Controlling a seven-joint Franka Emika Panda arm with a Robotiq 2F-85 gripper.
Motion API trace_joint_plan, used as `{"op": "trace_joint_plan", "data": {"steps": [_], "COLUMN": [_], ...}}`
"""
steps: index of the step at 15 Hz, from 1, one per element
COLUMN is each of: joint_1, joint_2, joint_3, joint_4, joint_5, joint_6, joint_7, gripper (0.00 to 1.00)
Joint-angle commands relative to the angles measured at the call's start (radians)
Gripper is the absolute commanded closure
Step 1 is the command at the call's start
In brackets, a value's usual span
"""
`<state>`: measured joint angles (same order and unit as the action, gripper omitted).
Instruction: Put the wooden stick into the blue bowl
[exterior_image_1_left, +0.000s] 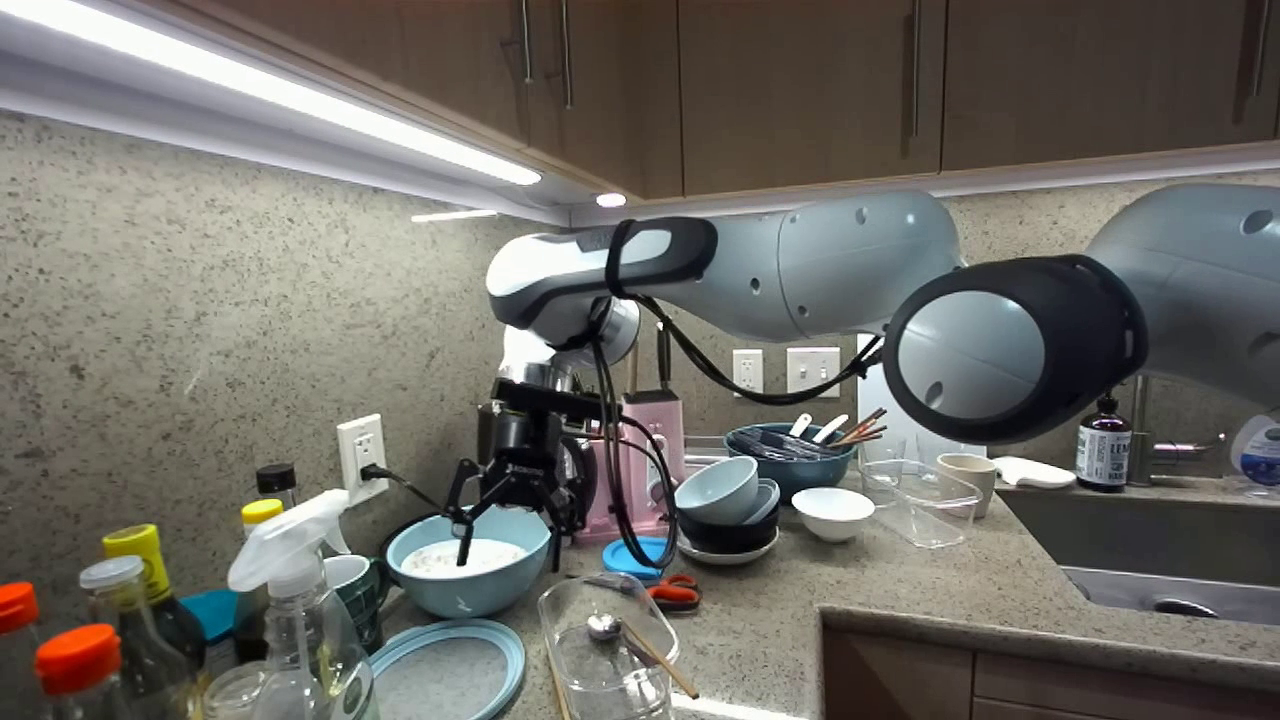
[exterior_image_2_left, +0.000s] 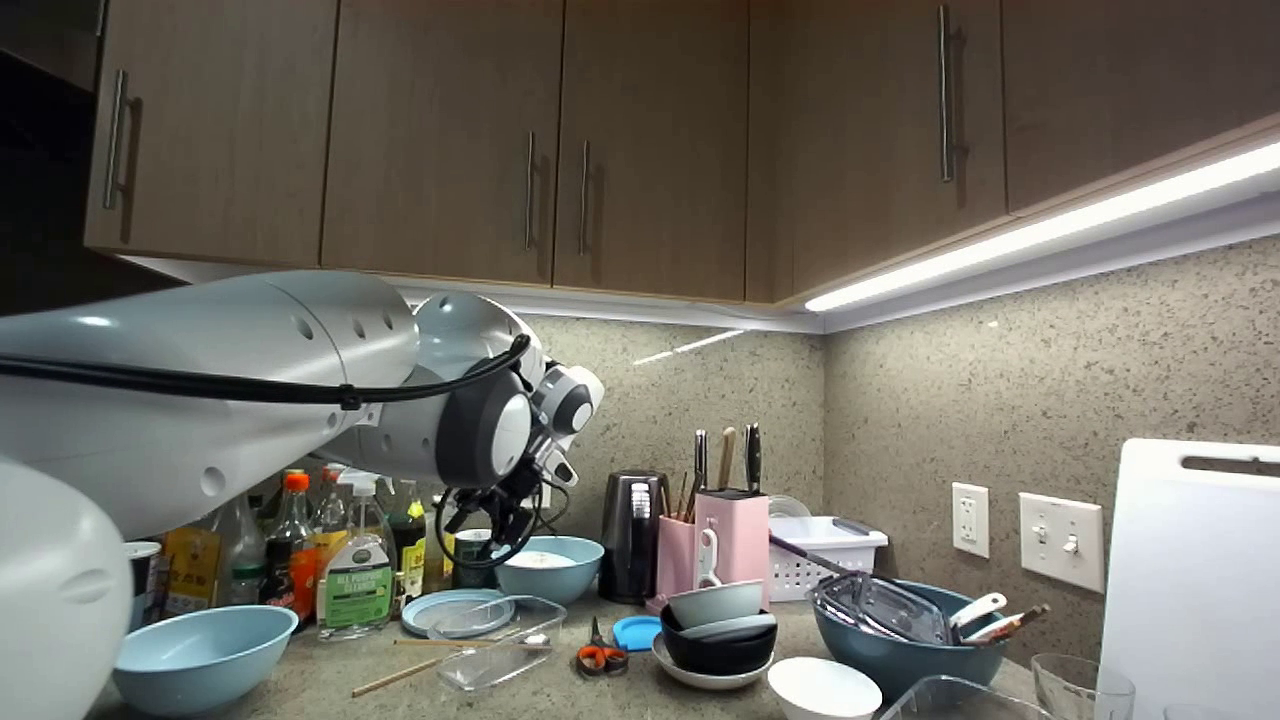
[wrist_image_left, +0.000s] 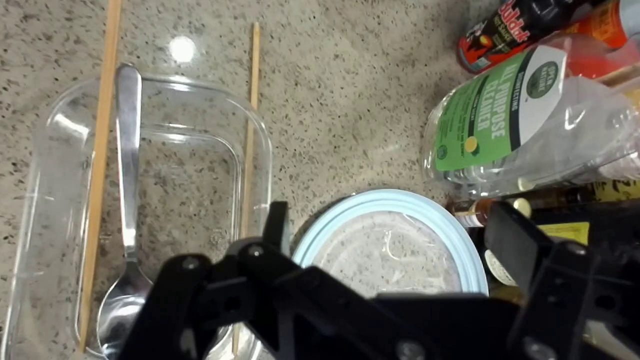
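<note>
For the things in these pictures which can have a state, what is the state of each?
Gripper: open, holding nothing.
Blue bowl: upright, something whitish inside.
First wooden stick: crossing the rim of the clear container.
Second wooden stick: lying along the container's side.
Clear container: open, spoon inside.
Cabinet doors: shut.
Strip light: on.
Spray bottle: upright.
Black plug: in a wall outlet.

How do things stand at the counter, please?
Gripper open, holding nothing. Two wooden sticks outside blue bowl, one over rim of clear container. Spoon beside that one, may crowd grasp.
</note>
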<state>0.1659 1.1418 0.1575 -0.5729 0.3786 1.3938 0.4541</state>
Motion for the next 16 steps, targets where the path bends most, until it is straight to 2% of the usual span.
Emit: {"op": "trace_joint_plan", "data": {"steps": [1,5,9,16], "joint_1": [0.012,0.059,0.095,0.089], "joint_2": [0.004,0.004,-0.01,0.0], "joint_3": [-0.013,-0.076,-0.138,-0.13], "joint_4": [0.0,-0.001,-0.009,0.001], "joint_5": [-0.014,-0.088,-0.156,-0.131], "joint_6": [0.022,0.083,0.09,0.081], "joint_7": [0.017,0.017,0.026,0.004], "gripper": [0.0,0.0,0.0,0.0]}}
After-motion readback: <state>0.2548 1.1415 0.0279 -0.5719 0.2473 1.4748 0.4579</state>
